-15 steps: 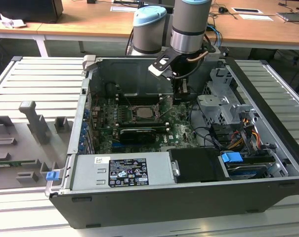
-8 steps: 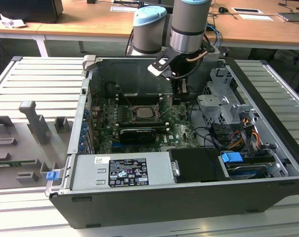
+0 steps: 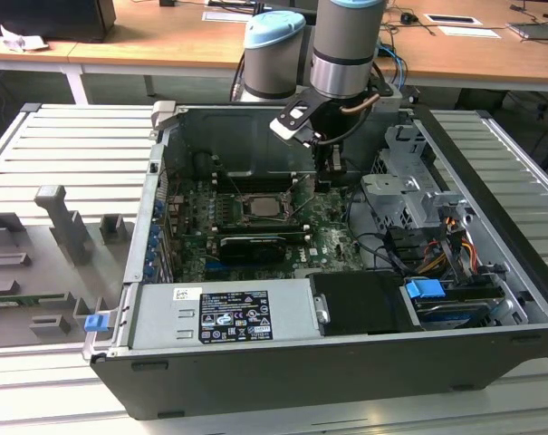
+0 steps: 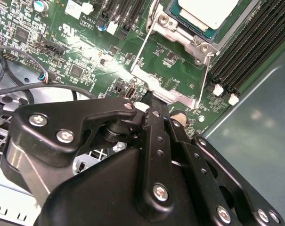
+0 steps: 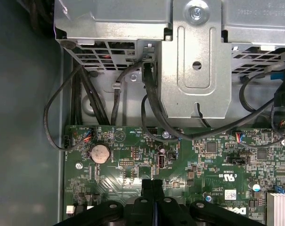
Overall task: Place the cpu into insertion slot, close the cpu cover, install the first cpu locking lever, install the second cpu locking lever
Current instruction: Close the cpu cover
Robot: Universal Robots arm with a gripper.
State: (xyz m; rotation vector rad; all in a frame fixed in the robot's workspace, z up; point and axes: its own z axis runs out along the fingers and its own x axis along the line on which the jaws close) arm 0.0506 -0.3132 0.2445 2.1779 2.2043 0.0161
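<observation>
Standing with its fingers pressed together, the gripper (image 4: 153, 100): one, on the sole arm, lowered inside the open computer case (image 3: 346, 385). Tips touch the free edge of the cpu cover (image 4: 160, 87); that edge is not nipped between them.

Cpu cover: one. Raised, not yet laid flat. Long axis runs from the tips straight away to the insertion slot (image 4: 173, 26); green board shows through the cover's window.

Thin bright bars (image 4: 141, 47) between slot and free edge: two. Frame sides or locking levers, cannot be told.

Insertion slot: one. At the cover's far end; in the exterior view, near the gripper, toward the exterior view's left.

Cpu (image 4: 208, 10): one. Seated flat in the slot, pale top upward.

Long black memory slots (image 4: 255, 47): two banks, one on each side of the insertion slot.
</observation>
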